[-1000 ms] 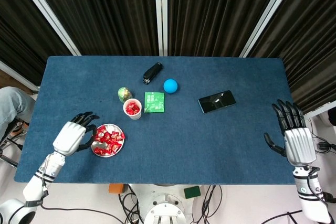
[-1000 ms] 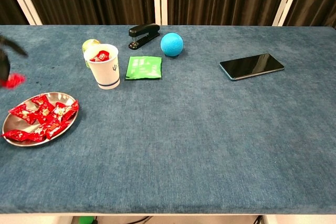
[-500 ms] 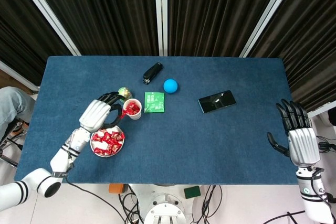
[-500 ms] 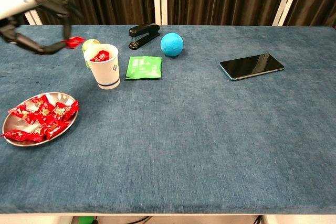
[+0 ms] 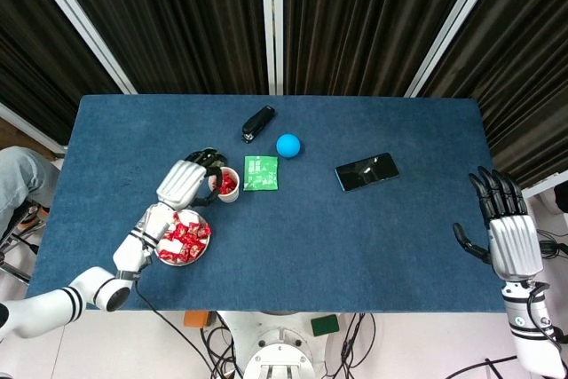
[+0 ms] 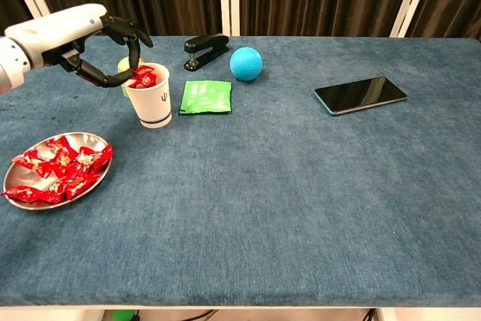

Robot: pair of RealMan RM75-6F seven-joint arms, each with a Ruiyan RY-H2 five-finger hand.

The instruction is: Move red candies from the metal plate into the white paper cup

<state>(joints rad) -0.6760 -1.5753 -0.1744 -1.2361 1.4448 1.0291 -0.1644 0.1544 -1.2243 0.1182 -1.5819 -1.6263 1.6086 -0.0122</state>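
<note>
The metal plate [image 5: 162, 258] [image 6: 57, 202] lies near the table's front left, heaped with red candies [image 5: 183, 237] [image 6: 62, 166]. Behind and to its right stands the white paper cup [image 5: 228, 194] [image 6: 155, 104], with red candies showing in its mouth. My left hand [image 5: 188, 182] [image 6: 84, 38] hovers beside the cup. Its thumb and a finger curl down to the rim and pinch a red candy [image 6: 143, 75] at the cup's mouth. My right hand [image 5: 506, 230] hangs off the table's right edge with fingers spread and nothing in it; only the head view shows it.
A green packet [image 5: 261, 172] [image 6: 206, 97] lies just right of the cup. Behind are a black stapler [image 5: 258, 123] [image 6: 206, 50] and a blue ball [image 5: 287, 145] [image 6: 246, 63]. A yellow-green ball [image 6: 127, 62] sits behind the cup. A phone [image 5: 366, 171] [image 6: 361, 94] lies to the right.
My left hand has lifted a red candy from the plate and carried it rightward and back to the cup's mouth. The right hand has drifted slightly outward.
</note>
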